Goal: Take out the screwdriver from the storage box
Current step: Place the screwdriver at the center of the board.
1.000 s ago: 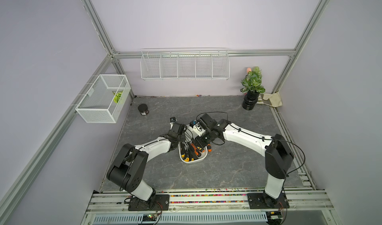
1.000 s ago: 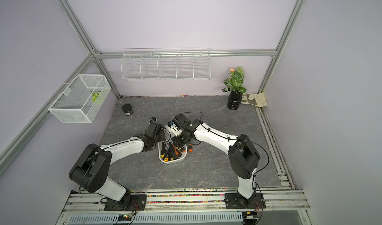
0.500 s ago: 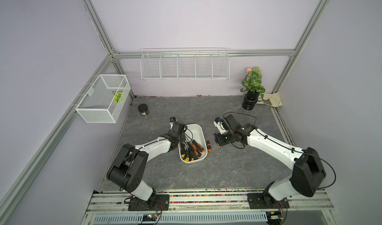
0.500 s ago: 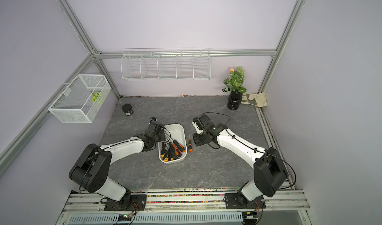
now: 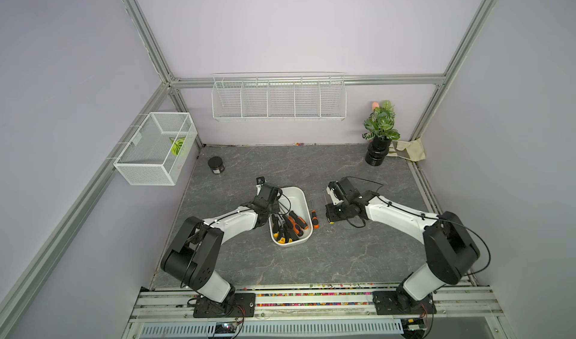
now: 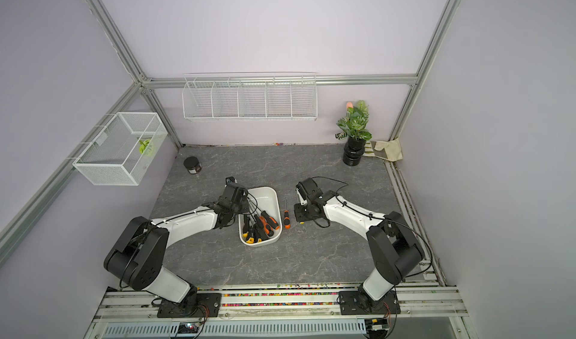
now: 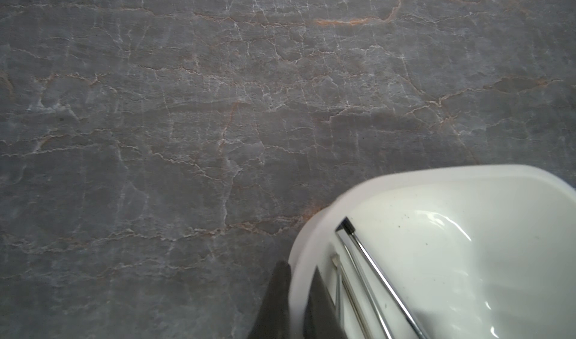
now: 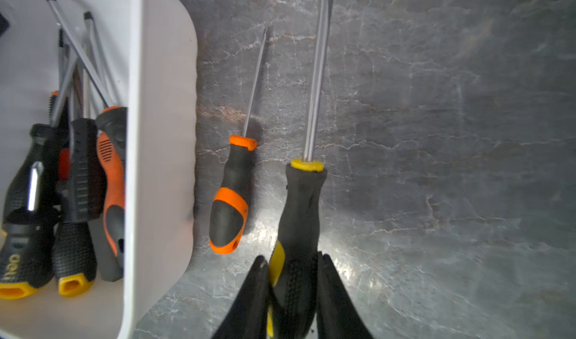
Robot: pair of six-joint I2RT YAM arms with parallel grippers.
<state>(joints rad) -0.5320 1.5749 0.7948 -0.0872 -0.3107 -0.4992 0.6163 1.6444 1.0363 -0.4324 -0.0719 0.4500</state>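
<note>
On the grey marble-patterned table top (image 5: 311, 259) the two white and black arms stand on both sides of the shallow white plastic storage box with rounded corners (image 5: 296, 196). A second ago the right arm was bent over this storage box; now it is out of it, beside its right wall. The right gripper (image 8: 292, 259) has its jaws clamped on the handle of a long black-and-yellow screwdriver (image 8: 301, 203), which is outside the box, low over the table; I cannot tell if it touches. So, I judge, the taking out is done and only the putting down remains. The left gripper (image 7: 299, 267) has its jaws together on the box rim. A small orange-and-black screwdriver (image 8: 231, 197) lies just beside the box; several more are inside.
</note>
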